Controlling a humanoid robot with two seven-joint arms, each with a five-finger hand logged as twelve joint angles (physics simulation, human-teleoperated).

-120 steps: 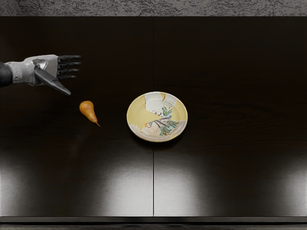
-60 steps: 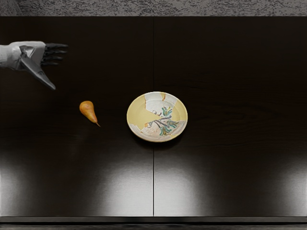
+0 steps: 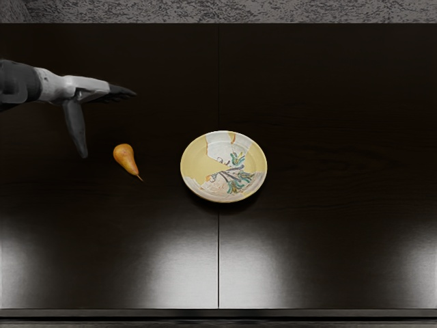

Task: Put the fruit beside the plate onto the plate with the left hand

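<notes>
- The small orange-brown pear (image 3: 124, 158) lies on its side on the dark, glossy wooden table (image 3: 328, 246), left of centre, with its rounded end toward the far left and its thin stem pointing to the near right.
- The round yellow ceramic plate with white patches and a painted green-and-blue sprig (image 3: 223, 166) sits just right of the pear, near it but not touching — a strip of bare table shows between them.
- The grey left hand (image 3: 85, 91) comes in from the left edge and hangs over the table on the far-left side of the pear.
- Its dark fingers (image 3: 117, 91) are stretched out flat and close together, pointing right; they pass on the far side of the pear, clearly apart from it.
- The thumb (image 3: 76, 130) hangs away from the palm, pointing toward the near side — its tip ends just left of the pear's rounded end, with a gap between.
- The hand is released, grasping nothing; the pear lies in the open angle between thumb and fingers, untouched and not on the plate.
</notes>
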